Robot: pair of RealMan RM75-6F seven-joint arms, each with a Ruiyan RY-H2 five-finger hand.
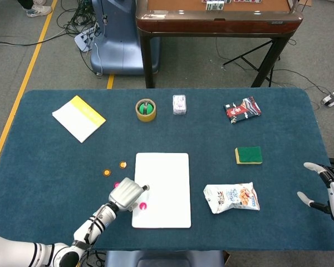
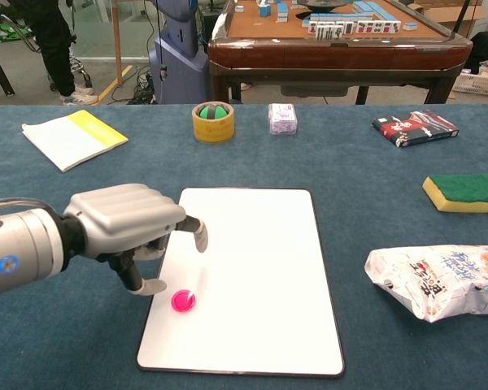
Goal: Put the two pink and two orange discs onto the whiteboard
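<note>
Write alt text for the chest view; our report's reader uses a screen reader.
The left robot hand hovers over the whiteboard's left edge, just above a pink disc lying on it. Around the blue table sit a snack bag, sponge, tape roll and notebook.

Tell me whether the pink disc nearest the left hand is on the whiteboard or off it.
On. The pink disc lies on the whiteboard, apart from the left hand.

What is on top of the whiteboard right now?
One pink disc lies on the whiteboard near its left edge. The left hand hangs over that edge and hides a bit of the board, so anything beneath it cannot be seen.
</note>
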